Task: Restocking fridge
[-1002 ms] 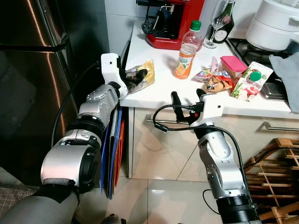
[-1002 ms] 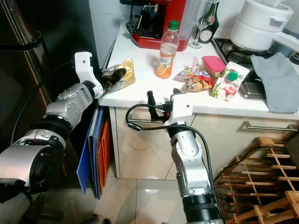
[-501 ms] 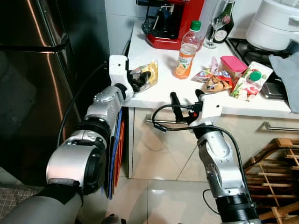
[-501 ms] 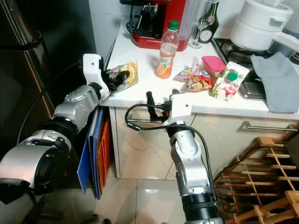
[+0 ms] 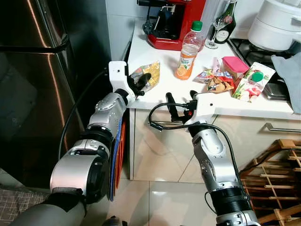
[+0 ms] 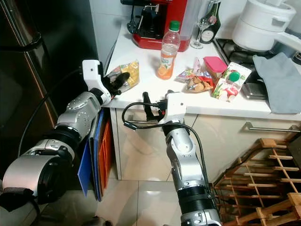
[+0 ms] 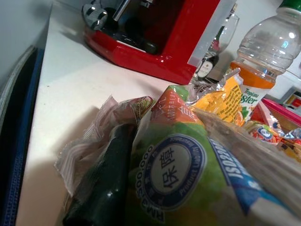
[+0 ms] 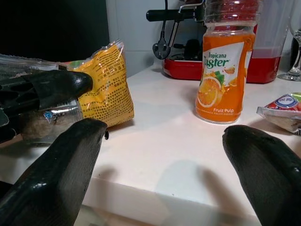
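snack bag | grasped by left hand at desk edge | right hand released, just beside, juice bottle beyond

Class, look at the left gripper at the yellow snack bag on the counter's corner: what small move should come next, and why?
Probably lift the yellow snack bag just off the counter. The left gripper already has its fingers closed around the bag's end, yet the bag appears to rest on the counter's corner. The fridge stands just left.
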### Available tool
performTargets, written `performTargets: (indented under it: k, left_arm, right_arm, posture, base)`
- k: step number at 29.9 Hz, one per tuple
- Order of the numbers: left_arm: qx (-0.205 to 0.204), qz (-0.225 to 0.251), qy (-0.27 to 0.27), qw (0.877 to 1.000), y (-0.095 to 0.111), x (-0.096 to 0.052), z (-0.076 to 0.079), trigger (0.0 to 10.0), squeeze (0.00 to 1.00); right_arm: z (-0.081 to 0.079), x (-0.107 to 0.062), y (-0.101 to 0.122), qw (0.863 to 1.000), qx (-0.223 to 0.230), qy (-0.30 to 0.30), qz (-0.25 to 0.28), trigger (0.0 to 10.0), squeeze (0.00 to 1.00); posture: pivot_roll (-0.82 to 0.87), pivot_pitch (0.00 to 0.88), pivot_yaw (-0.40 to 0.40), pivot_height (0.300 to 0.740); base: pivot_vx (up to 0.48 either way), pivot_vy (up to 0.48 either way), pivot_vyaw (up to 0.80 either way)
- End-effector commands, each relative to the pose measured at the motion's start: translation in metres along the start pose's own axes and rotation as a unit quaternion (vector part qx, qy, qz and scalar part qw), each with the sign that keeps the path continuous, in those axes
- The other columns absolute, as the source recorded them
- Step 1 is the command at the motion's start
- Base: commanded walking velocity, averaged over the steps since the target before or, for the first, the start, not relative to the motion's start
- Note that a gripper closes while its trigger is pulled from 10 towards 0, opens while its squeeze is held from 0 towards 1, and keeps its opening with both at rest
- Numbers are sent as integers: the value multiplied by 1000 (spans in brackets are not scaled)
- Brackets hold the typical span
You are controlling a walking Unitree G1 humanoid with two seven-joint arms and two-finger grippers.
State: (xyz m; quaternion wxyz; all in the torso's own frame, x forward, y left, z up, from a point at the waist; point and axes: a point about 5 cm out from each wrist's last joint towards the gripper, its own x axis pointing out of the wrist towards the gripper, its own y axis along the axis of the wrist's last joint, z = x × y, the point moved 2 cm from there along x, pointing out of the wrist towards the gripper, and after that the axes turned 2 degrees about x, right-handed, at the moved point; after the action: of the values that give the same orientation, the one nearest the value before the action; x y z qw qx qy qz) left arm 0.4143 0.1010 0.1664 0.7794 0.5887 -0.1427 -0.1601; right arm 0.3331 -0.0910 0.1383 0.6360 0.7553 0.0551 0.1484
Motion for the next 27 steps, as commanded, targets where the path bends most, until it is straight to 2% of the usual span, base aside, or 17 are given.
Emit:
performTargets:
  k: [1,6,9,10,13,18,20,21,22,25,27]
  left_arm:
    - [-5,4,-11,1000,-1,0,6,0,0]
    - [43,95,-36,994,47,1,11,0,0]
    - [57,117,-40,991,63,0,11,0,0]
    - [57,117,-40,991,63,0,11,0,0]
    - [111,132,-54,984,73,-4,20,0,0]
    - [122,176,-48,976,80,-9,39,0,0]
    - [156,189,-32,969,82,-11,47,0,0]
    - [174,203,-24,963,84,-14,51,3725,0]
    - [186,213,-18,959,86,-15,55,10000,0]
    - [208,223,3,952,87,-17,55,10000,0]
    - [207,224,7,952,87,-17,54,10000,0]
  right_arm:
    - [2,3,2,1000,-2,3,5,10000,0]
    - [8,12,4,1000,3,-12,8,10000,0]
    - [9,19,11,1000,4,-18,21,10000,0]
    - [9,19,11,1000,4,-18,21,10000,0]
    - [12,28,19,999,10,-33,42,10000,0]
    - [14,35,33,997,8,-42,70,10000,0]
    - [18,35,38,996,-2,-47,78,10000,0]
    - [21,34,39,996,-6,-50,80,10000,0]
    - [24,33,39,995,-9,-53,79,10000,0]
    - [31,31,35,995,-15,-62,74,10000,0]
    - [32,30,34,995,-15,-64,73,10000,0]
  posture:
    - [0,0,-45,740]
    - [4,0,-44,740]
    - [11,0,-15,740]
    - [11,0,-15,740]
    - [-1,0,27,740]
    - [-36,0,34,740]
    - [-43,0,22,740]
    - [-41,0,14,740]
    - [-37,0,6,740]
    - [-28,0,-3,740]
    - [-20,0,-6,740]
  base:
    - [0,0,0]
    - [0,0,0]
    - [0,0,0]
    - [0,0,0]
    - [0,0,0]
    - [0,0,0]
    - [0,0,0]
    - [0,0,0]
    - [0,0,0]
    - [0,0,0]
    - [0,0,0]
